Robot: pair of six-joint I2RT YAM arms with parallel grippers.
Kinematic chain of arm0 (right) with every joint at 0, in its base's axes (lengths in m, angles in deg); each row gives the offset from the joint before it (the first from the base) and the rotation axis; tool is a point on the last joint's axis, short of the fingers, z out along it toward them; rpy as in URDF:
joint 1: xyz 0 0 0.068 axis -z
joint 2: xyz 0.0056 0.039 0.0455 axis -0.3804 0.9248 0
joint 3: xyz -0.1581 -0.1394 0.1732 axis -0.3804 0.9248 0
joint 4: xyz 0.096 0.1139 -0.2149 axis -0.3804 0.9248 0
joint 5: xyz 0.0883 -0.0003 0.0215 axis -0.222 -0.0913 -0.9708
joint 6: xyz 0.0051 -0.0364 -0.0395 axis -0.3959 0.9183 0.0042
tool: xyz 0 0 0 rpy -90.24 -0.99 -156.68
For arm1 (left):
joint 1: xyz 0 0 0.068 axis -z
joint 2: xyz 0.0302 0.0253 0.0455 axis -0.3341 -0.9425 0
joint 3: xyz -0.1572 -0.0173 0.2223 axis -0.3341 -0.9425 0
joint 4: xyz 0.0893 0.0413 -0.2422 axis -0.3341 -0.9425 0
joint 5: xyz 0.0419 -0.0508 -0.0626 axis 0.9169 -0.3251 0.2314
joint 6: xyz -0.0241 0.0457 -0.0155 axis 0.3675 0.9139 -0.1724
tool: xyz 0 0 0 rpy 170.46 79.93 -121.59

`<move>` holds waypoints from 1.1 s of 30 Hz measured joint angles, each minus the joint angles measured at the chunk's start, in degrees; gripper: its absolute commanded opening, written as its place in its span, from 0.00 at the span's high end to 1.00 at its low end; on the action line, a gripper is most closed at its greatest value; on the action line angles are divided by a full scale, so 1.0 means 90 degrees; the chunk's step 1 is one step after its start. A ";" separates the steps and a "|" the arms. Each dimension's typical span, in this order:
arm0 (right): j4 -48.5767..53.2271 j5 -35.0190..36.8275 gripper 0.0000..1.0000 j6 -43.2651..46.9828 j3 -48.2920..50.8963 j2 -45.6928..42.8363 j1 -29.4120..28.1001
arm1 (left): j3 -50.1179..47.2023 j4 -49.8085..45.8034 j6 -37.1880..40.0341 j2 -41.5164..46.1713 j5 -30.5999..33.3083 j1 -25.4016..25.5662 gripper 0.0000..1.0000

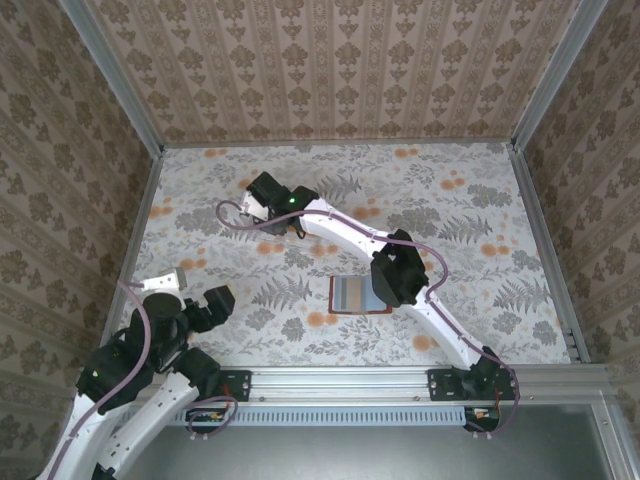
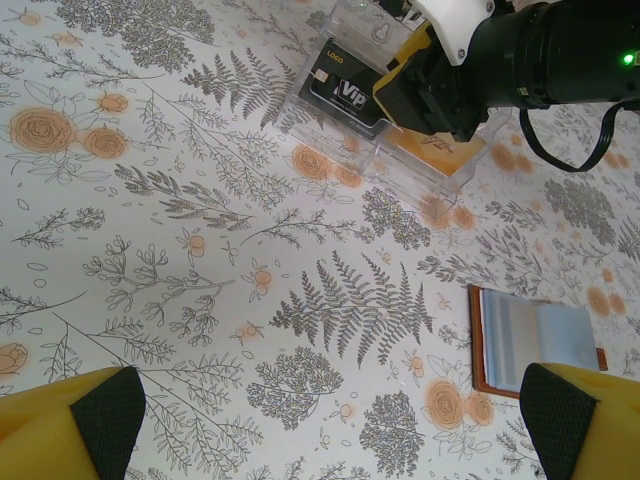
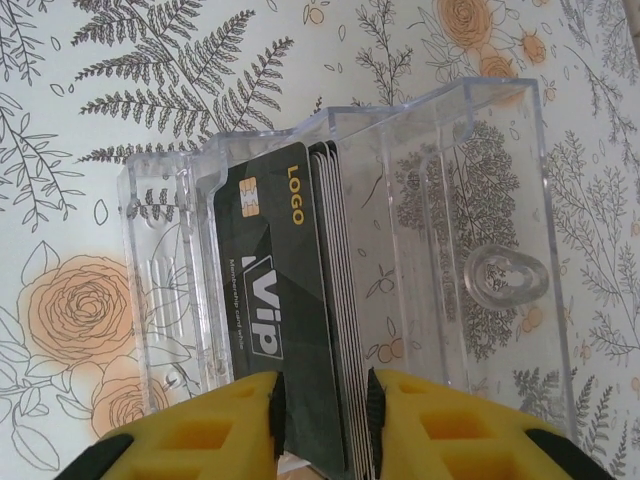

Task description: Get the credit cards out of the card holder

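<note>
The card holder (image 1: 355,293) lies open on the table, blue-grey lining up inside a brown rim, and it appears again in the left wrist view (image 2: 540,345). A stack of credit cards (image 3: 290,300), dark "VIP" card on top, stands on edge in a clear plastic box (image 3: 480,200). My right gripper (image 3: 322,410) straddles the stack's near end. Its jaws are slightly apart, with a thin gap at the right pad. From the left wrist I see that gripper (image 2: 400,90) at the cards (image 2: 345,90). My left gripper (image 2: 335,420) hovers wide open over bare cloth, left of the card holder.
The clear box (image 2: 420,150) sits a little left of centre on the floral tablecloth (image 1: 480,210). Patterned walls and metal rails enclose the table. The right arm (image 1: 400,275) stretches diagonally over the card holder's right edge.
</note>
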 measured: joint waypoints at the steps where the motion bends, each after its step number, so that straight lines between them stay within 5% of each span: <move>1: -0.0005 0.0002 0.67 -0.0015 0.0000 0.0012 0.0000 | 0.0000 0.0000 0.0000 0.0000 -0.0005 0.0000 0.00; 9: -0.0117 0.0002 0.65 -0.0134 0.0015 0.0022 0.0000 | 0.0000 0.0000 0.0000 0.0000 -0.0012 0.0000 0.00; 16: -0.0639 -0.0046 0.60 -0.0561 0.1217 -0.0721 -0.0005 | 0.0000 0.0029 0.0007 0.0000 -0.0078 0.0000 0.00; 33: -0.2880 -0.0415 0.59 -0.4214 0.7174 -0.5935 0.0129 | -0.0585 0.1712 0.0175 -0.1719 -0.1311 0.0000 0.06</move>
